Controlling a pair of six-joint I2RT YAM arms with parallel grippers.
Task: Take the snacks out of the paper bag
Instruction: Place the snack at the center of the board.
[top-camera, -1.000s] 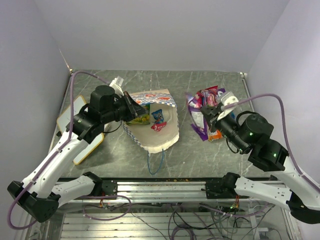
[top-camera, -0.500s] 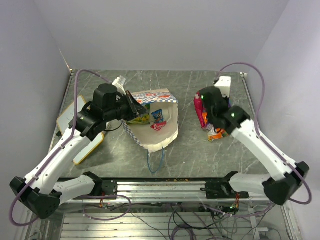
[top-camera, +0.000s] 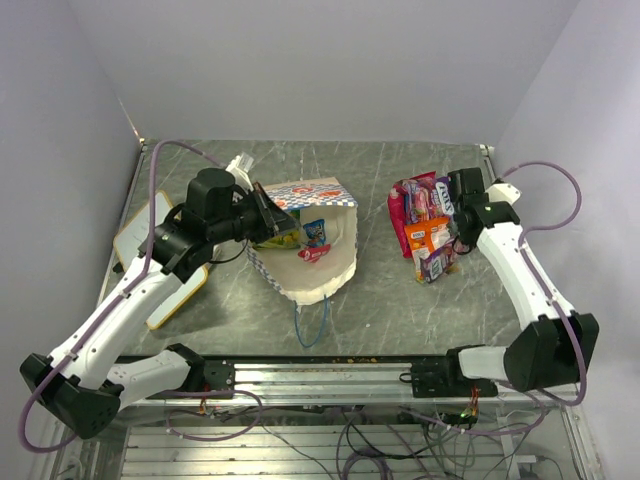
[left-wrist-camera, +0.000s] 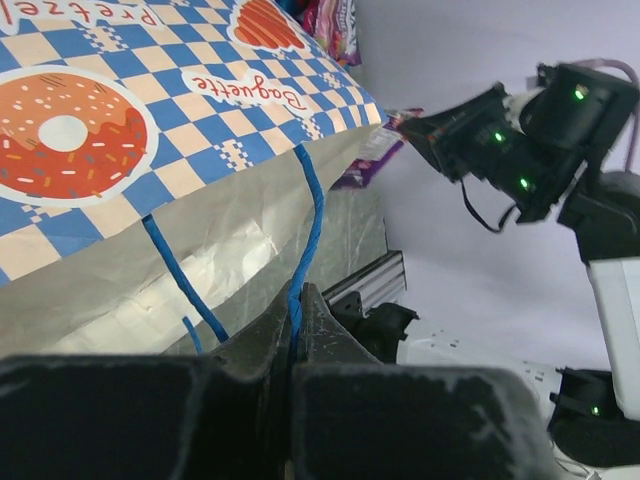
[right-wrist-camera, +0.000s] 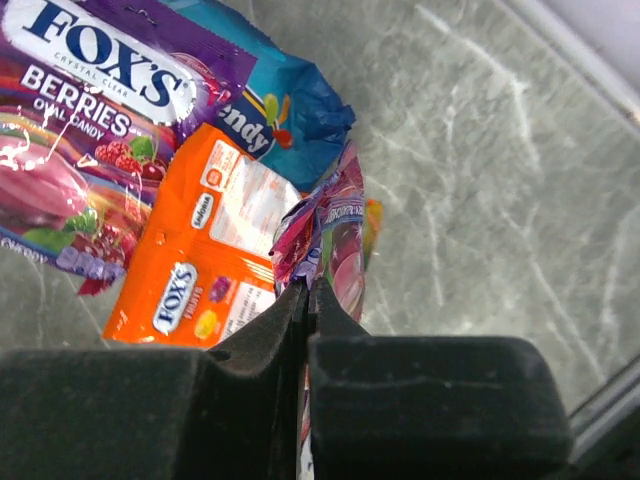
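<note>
Grey marbled worktop (top-camera: 380, 300), pale walls (top-camera: 300, 70). The left tool (left-wrist-camera: 298, 300) is clamping the blue cord (left-wrist-camera: 308, 220) of the paper bag (left-wrist-camera: 120, 120). The right tool (right-wrist-camera: 308, 290) is pinching a purple packet (right-wrist-camera: 335, 235), contact half-hidden.

A grey, marble-veined surface (top-camera: 370, 290) carries 3 things: a cream paper bag (top-camera: 332, 272) resting left of centre, its blue cord handle (top-camera: 312, 325) trailing toward the near edge; a heap of snack packets (top-camera: 427, 235) well apart on the right; and a yellow-edged whiteboard (top-camera: 137, 232) flat along the left edge.
</note>
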